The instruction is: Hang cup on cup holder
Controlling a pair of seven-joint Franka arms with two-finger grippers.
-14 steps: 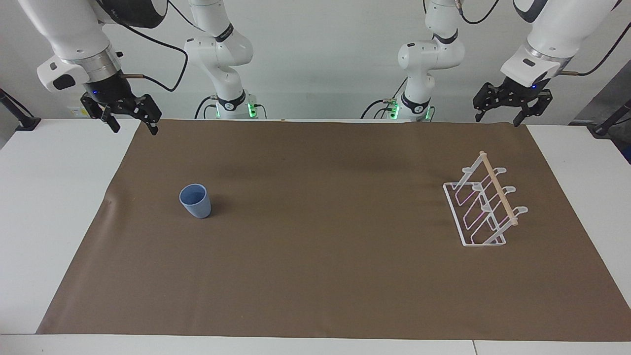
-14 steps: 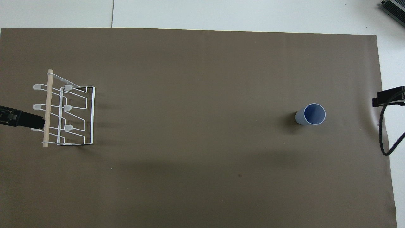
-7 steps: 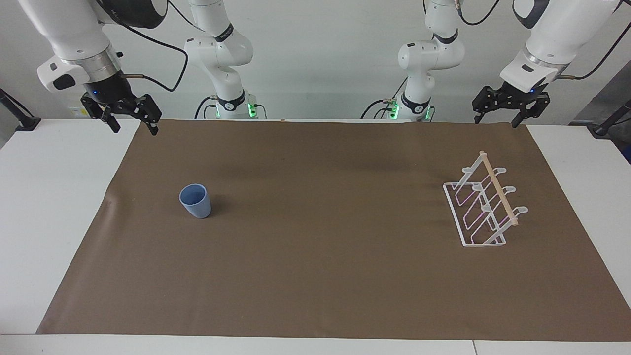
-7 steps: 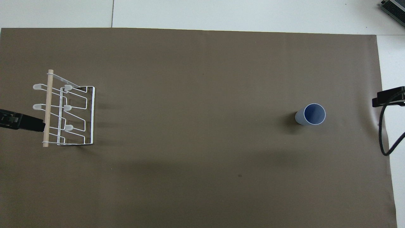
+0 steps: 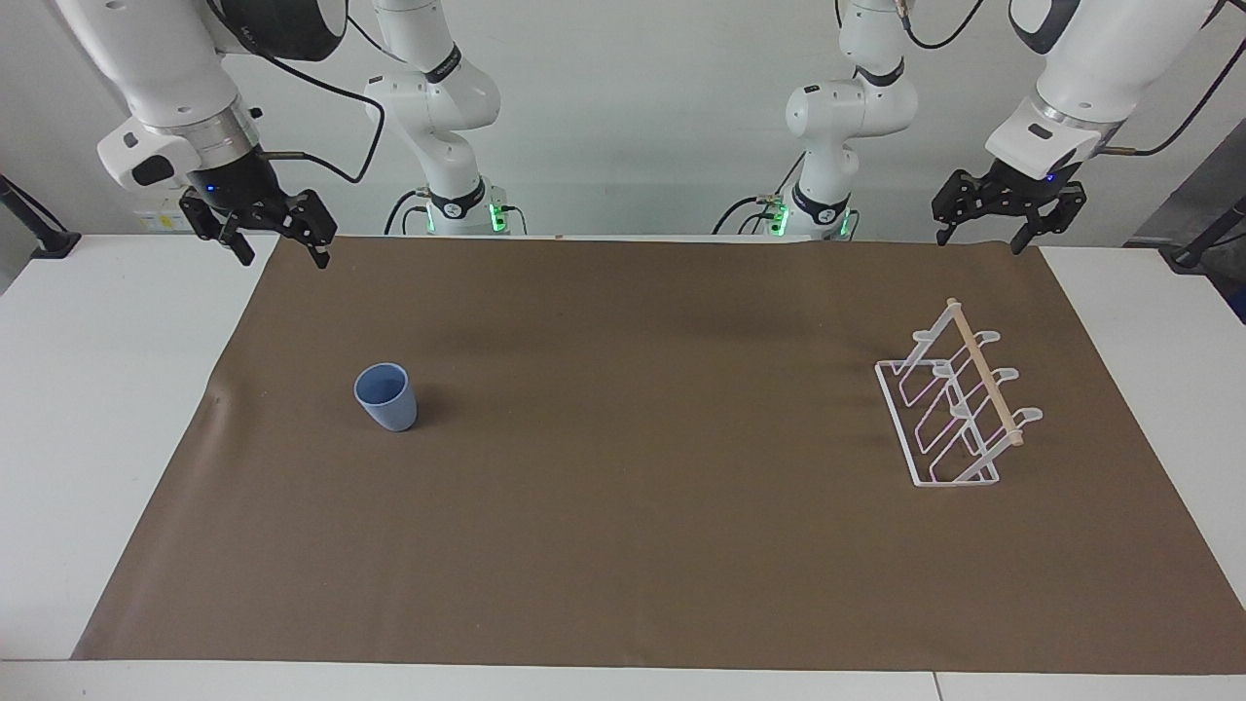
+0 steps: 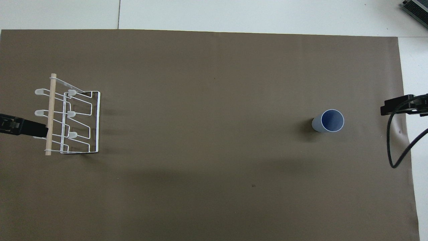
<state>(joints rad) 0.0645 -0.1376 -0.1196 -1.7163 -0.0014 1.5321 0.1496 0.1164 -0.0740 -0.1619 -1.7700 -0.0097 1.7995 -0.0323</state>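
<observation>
The light-blue cup (image 5: 386, 397) stands upright, mouth up, on the brown mat toward the right arm's end; it also shows in the overhead view (image 6: 329, 121). The white wire cup holder (image 5: 959, 401) with a wooden rod along its top stands toward the left arm's end and holds nothing; it also shows in the overhead view (image 6: 72, 122). My right gripper (image 5: 282, 255) is open and empty, up in the air over the mat's short edge, apart from the cup. My left gripper (image 5: 979, 239) is open and empty, up in the air over the mat's short edge by the cup holder.
A brown mat (image 5: 623, 545) covers most of the white table (image 5: 88, 409). Two more white arms stand at the table's edge between my arms. A black cable (image 6: 393, 147) hangs from the right arm near the mat's edge.
My right gripper has moved a little toward the middle of the table, in over the mat's short edge. The left gripper has shifted slightly. Cup and cup holder have not moved.
</observation>
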